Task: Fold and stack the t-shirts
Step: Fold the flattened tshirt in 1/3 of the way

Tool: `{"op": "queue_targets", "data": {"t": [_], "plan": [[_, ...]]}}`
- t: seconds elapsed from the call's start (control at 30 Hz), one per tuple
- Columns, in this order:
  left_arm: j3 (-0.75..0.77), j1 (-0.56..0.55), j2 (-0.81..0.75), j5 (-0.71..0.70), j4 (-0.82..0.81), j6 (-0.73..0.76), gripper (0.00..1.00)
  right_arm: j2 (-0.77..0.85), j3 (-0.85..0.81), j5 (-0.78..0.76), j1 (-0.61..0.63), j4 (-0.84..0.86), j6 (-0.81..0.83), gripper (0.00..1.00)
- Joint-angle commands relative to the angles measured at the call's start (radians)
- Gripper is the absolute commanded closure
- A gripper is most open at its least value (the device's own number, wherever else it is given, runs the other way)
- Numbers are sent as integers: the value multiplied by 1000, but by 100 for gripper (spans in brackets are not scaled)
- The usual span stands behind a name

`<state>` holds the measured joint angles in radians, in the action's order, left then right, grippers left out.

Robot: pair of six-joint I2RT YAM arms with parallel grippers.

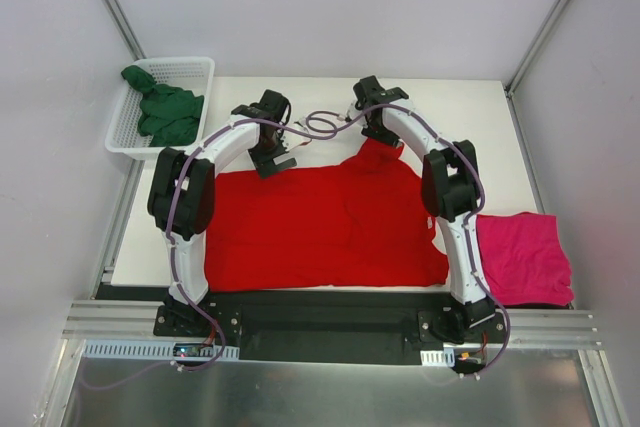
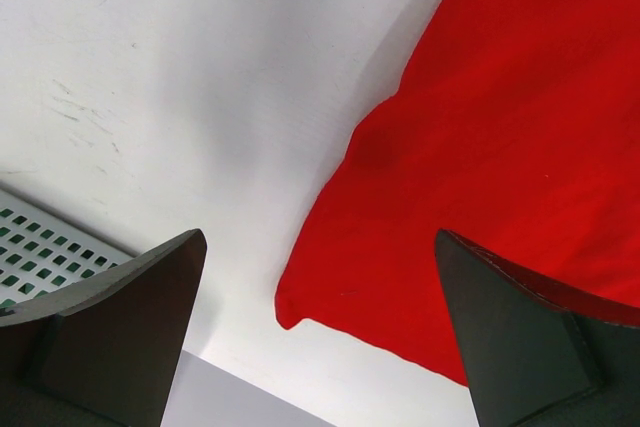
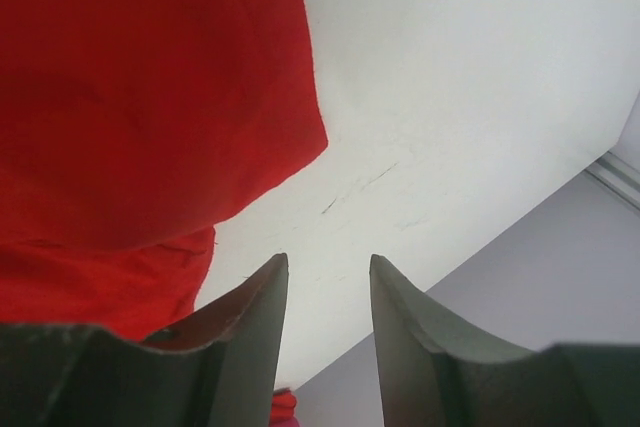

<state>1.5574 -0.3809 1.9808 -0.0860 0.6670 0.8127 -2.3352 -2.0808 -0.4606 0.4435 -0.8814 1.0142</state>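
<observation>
The red t-shirt (image 1: 320, 227) lies spread flat across the table's near half, with a raised fold at its far right. My left gripper (image 1: 272, 162) hangs wide open over the shirt's far left corner (image 2: 300, 307), nothing between its fingers. My right gripper (image 1: 375, 132) stands by the raised fold; its fingers are apart over bare table (image 3: 328, 259), with red cloth (image 3: 150, 97) just to their left. The magenta-pink t-shirt (image 1: 520, 257) lies folded at the near right. The dark green t-shirt (image 1: 165, 112) is crumpled in the basket.
The white mesh basket (image 1: 180, 60) stands off the table's far left corner; its mesh (image 2: 50, 242) shows beside my left finger. The table's far edge (image 3: 520, 217) runs close behind my right gripper. Grey walls close in the table on three sides.
</observation>
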Motion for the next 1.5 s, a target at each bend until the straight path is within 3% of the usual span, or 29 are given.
{"op": "queue_targets", "data": {"t": [0.0,0.17,0.37,0.87,1.23,1.47], "plan": [[27,-15,-2,14,17,16,1,29,-8,-29,-9,34,-20,58],[20,-16,-2,8,17,14,1,54,-30,146,-9,48,-90,57],[-19,4,-13,-11,17,23,1,-59,-177,296,-9,1,-144,58],[-115,43,-96,-34,17,37,1,-130,-131,303,4,93,-69,59],[-76,42,-66,-35,19,36,1,-141,-62,244,26,312,29,60],[-57,40,-48,-31,19,34,1,-139,-74,321,52,364,46,60]]}}
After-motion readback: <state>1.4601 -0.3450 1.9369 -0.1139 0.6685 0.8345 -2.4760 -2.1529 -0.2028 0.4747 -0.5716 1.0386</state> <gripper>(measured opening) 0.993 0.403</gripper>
